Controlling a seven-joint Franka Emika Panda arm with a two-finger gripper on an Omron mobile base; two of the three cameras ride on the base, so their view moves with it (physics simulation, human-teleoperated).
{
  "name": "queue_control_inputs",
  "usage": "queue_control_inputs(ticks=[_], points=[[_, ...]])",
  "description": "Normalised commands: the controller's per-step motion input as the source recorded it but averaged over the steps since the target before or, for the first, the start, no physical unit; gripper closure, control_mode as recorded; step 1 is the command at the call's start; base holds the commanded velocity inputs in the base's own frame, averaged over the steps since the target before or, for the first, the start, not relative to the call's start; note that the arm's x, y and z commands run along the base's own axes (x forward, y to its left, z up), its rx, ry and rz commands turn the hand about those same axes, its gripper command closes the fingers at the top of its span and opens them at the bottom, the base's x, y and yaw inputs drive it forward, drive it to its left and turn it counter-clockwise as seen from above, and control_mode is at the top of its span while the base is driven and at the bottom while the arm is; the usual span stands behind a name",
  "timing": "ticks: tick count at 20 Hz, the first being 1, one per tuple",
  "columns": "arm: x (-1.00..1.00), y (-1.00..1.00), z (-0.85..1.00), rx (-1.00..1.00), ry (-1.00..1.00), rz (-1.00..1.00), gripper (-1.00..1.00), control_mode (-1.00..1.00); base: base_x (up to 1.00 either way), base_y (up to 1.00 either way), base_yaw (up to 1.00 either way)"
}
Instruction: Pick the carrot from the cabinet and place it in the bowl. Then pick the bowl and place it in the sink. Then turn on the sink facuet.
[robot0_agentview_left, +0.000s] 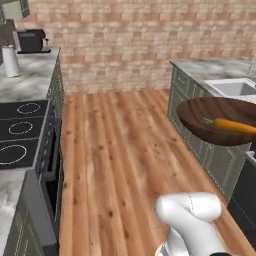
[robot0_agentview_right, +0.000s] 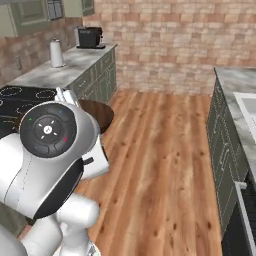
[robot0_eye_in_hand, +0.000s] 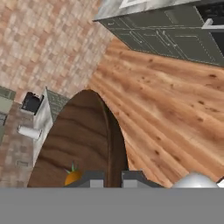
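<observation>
The dark brown wooden bowl (robot0_agentview_left: 210, 117) hangs in the air over the floor, just in front of the right-hand counter. The orange carrot (robot0_agentview_left: 234, 125) lies inside it, green tip toward the left. In the hand view the bowl (robot0_eye_in_hand: 81, 138) fills the lower left with the carrot (robot0_eye_in_hand: 73, 176) at its bottom, and my gripper (robot0_eye_in_hand: 112, 180) is shut on the bowl's rim, one finger on each side. Part of the bowl (robot0_agentview_right: 104, 114) peeks out behind my arm. The white sink (robot0_agentview_left: 235, 88) sits in the right counter, beyond the bowl. The faucet is cut off at the frame edge.
A black stove (robot0_agentview_left: 20, 131) lies in the left counter, with a white paper towel roll and a coffee machine (robot0_agentview_left: 31, 40) further back. Green cabinets (robot0_agentview_left: 197, 127) run under the sink counter. Wooden floor (robot0_agentview_left: 120, 150) lies open between the two counters, and a brick wall closes the far end.
</observation>
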Motion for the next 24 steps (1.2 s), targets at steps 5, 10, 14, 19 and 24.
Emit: queue_control_inputs(ticks=[5, 10, 14, 19, 24], points=[[0.00, 0.00, 0.00, 0.00, 0.00, 0.00, 1.00, 1.00, 0.54, -0.22, -0.58], [0.00, 0.00, 0.00, 0.00, 0.00, 0.00, 1.00, 1.00, 0.68, -0.17, -0.60], [0.00, 0.00, 0.00, 0.00, 0.00, 0.00, 1.00, 1.00, 0.75, -0.12, -0.60], [0.00, 0.00, 0.00, 0.00, 0.00, 0.00, 1.00, 1.00, 0.83, -0.12, -0.59], [0.00, 0.00, 0.00, 0.00, 0.00, 0.00, 1.00, 1.00, 0.94, -0.01, -0.58]])
